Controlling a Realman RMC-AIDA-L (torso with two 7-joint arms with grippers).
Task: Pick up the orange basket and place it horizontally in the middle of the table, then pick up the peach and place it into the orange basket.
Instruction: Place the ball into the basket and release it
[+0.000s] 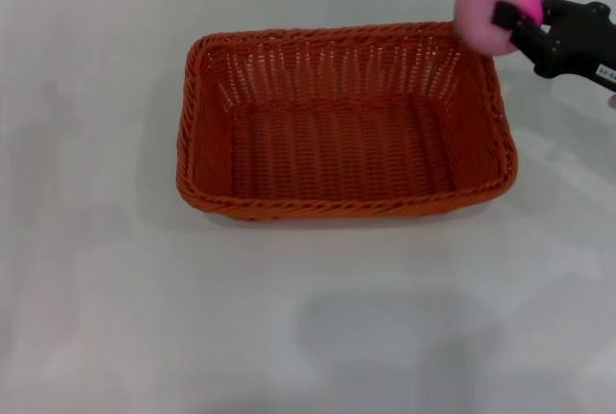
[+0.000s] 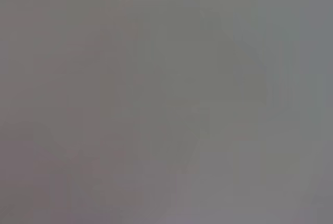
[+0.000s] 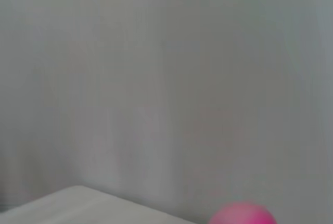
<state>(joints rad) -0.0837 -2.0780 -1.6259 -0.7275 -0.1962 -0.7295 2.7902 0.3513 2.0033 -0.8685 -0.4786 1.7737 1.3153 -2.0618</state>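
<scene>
Above the far right corner of the orange basket (image 1: 345,123), the right gripper (image 1: 520,21) reaches in from the right edge, its black fingers (image 1: 527,37) closed around the peach (image 1: 497,10), which hangs in the air just over the braided rim. The basket lies lengthwise across the middle of the white table (image 1: 308,318), open side up. At the wrist camera's edge, the peach (image 3: 243,214) shows as a pink dome. The left gripper is out of sight
</scene>
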